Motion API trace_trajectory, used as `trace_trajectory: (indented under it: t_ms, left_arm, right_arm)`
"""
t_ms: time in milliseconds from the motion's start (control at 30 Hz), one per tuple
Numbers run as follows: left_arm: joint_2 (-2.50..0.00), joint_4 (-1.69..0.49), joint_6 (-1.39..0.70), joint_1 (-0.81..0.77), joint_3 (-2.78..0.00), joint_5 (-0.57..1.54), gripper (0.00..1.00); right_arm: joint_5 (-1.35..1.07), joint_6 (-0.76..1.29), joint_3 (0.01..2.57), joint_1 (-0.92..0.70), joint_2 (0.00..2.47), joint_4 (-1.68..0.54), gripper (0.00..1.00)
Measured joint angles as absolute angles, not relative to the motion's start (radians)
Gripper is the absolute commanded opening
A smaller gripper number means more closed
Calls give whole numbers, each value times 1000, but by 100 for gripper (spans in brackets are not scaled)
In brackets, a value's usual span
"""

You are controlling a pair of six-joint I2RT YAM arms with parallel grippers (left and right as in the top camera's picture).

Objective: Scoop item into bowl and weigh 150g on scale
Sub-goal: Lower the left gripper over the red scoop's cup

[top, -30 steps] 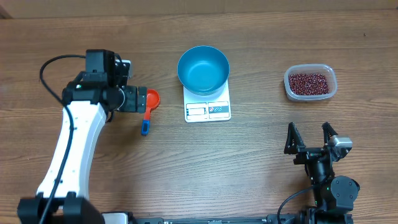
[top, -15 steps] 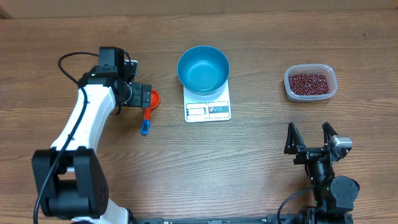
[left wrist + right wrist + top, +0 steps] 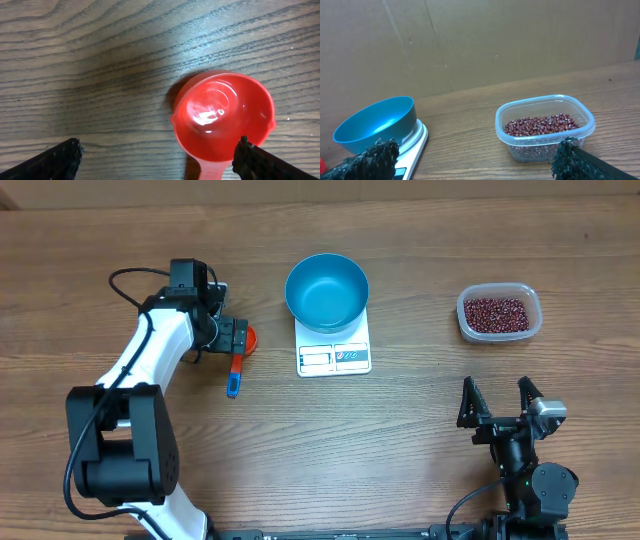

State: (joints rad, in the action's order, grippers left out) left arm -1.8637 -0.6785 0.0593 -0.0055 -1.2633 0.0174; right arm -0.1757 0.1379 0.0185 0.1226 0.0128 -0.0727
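Left arm [image 3: 150, 370] has swung inward, setting its wide-open jaws over the red scoop [image 3: 222, 110] toward the surface's [image 3: 400, 460] left edge, pickup apparently imminent; beans [image 3: 497, 313] remain in the tub [image 3: 533, 328] near the right edge, blue bowl [image 3: 326, 290] empty on the scale [image 3: 335, 357], right jaws wide, idle.

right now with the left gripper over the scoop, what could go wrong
The open left gripper frames the red scoop off-centre, toward one finger, so closing may shove it aside. The blue bowl overhangs the scale at the back; a knock could tip it. The beans sit in the clear tub far from the scoop, so a long carry may spill.
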Motion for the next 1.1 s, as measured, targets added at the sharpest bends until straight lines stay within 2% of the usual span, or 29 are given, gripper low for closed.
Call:
trace_trajectory:
  t_ms: [1100]
  left_arm:
    - [-1882,-630,59,-6,-1264,3,100]
  right_arm:
    - [-175,137,19,123,13,-72,100]
